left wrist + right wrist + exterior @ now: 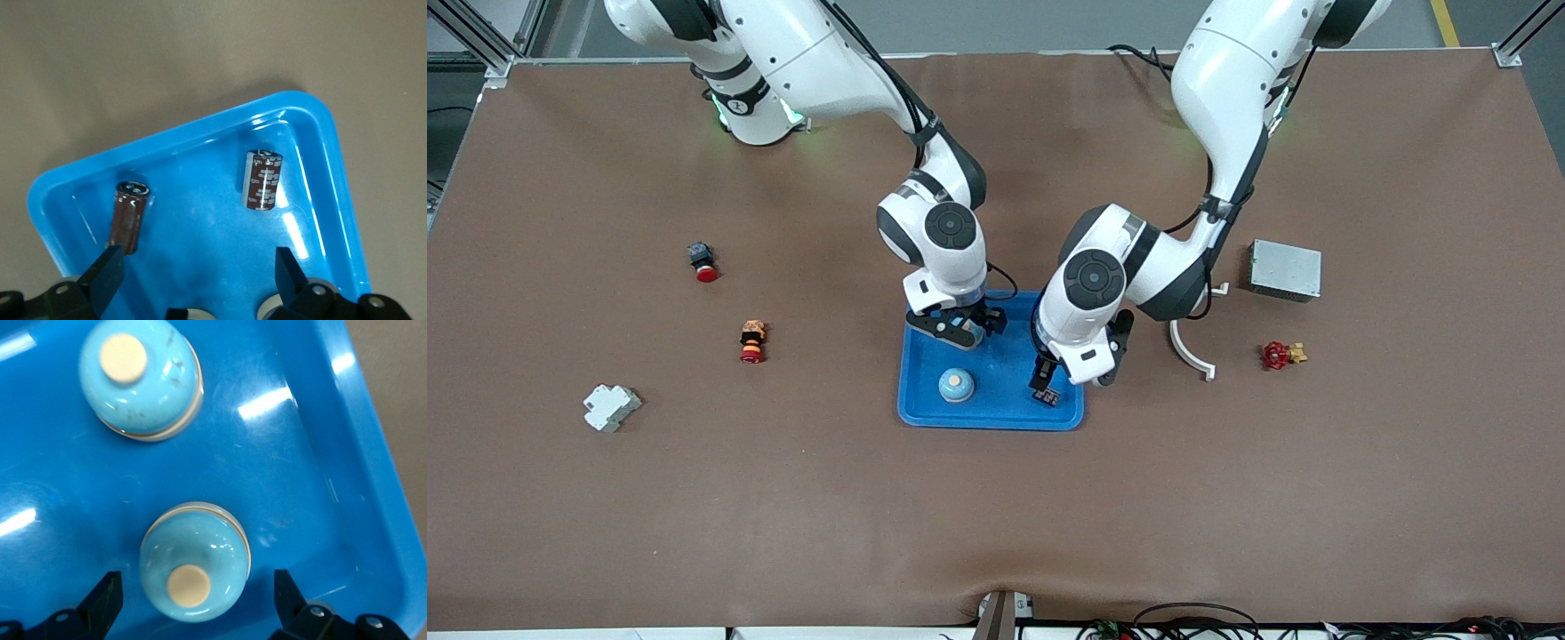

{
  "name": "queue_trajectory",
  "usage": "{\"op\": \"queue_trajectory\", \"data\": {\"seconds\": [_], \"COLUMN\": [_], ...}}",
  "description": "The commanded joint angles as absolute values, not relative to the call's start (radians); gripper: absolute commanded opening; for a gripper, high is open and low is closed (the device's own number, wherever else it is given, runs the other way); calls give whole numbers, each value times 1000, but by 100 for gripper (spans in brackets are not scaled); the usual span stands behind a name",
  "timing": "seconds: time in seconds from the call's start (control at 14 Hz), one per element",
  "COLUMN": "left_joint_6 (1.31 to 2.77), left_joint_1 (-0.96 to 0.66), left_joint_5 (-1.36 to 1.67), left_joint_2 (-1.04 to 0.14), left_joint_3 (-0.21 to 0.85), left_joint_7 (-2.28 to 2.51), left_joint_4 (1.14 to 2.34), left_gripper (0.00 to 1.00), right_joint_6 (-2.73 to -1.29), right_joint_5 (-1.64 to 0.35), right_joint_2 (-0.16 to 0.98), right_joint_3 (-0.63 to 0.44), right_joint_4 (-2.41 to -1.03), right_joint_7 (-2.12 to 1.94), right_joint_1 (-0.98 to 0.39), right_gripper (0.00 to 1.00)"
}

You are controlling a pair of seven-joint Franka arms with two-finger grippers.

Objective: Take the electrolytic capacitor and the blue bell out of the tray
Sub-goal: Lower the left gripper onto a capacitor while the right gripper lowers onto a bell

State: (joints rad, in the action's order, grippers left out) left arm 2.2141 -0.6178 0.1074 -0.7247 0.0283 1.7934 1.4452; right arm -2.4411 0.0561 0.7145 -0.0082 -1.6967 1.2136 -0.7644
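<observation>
On the brown bench (pixel 996 516), a blue tray (pixel 929 416) is seen in the middle. Inside the tray, at the edge nearest the front camera, a blue bell (pixel 956 385) with a cream button on top is found. In the right wrist view, this bell (pixel 140 377) is seen sitting flat, and a second bell (pixel 195 563) is seen sitting near it but not touching. The right gripper (pixel 958 329) is held just above the second bell, and its fingers (pixel 103 600) are spread wide apart, with nothing held between them.

Toward the left arm's end of the tray, the left gripper (pixel 1047 384) is held over the tray. Its fingers (pixel 107 273) are also spread wide, and nothing is held. In the left wrist view, two brown capacitors are seen lying on the tray floor. One capacitor (pixel 263 180) is near a corner of the tray, and the other capacitor (pixel 130 217) is well apart from it.

To either side, off the tray, a white block (pixel 611 407), an orange and red button (pixel 752 341), a red and black button (pixel 703 261), a red valve (pixel 1280 355), a white curved piece (pixel 1190 354) and a grey metal box (pixel 1284 270) are spread out.
</observation>
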Motion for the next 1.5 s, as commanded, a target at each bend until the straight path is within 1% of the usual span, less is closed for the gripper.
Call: {"op": "queue_trajectory", "data": {"seconds": [0.0,0.21,0.43,0.57,0.93,1.0,1.14,1.21,1.29,1.36,1.43], "left_joint_6": [2250,2278,2292,2299,2310,2318,2321,2321,2321,2322,2322], "left_joint_1": [-629,-629,-635,-637,-653,-664,-666,-666,-666,-666,-666], "left_joint_5": [123,120,115,115,115,115,114,114,114,114,114], "left_joint_2": [-721,-721,-752,-764,-770,-770,-770,-770,-770,-770,-770], "left_joint_3": [18,18,17,17,15,15,15,14,14,14,12], "left_joint_7": [1812,1812,1812,1812,1812,1812,1812,1812,1812,1810,1810], "left_joint_4": [1476,1499,1499,1500,1526,1532,1546,1557,1563,1565,1566], "left_gripper": [100,100,100,100,100,100,100,100,100,100,100], "right_joint_6": [-2431,-2421,-2413,-2379,-2376,-2378,-2378,-2378,-2378,-2379,-2382], "right_joint_5": [69,69,67,67,67,69,69,69,69,69,69], "right_joint_2": [718,718,713,713,713,715,715,715,715,715,715], "right_joint_3": [-17,-17,-15,-15,-17,-17,-17,-17,-17,-17,-17], "right_joint_4": [-1677,-1661,-1652,-1637,-1637,-1637,-1638,-1638,-1638,-1638,-1638], "right_joint_7": [1230,1224,1212,1197,1193,1192,1192,1192,1192,1192,1190], "right_joint_1": [-776,-769,-762,-759,-761,-762,-762,-767,-770,-773,-773], "right_gripper": [100,100,100,100,100,94,88,82,72,59,27]}}
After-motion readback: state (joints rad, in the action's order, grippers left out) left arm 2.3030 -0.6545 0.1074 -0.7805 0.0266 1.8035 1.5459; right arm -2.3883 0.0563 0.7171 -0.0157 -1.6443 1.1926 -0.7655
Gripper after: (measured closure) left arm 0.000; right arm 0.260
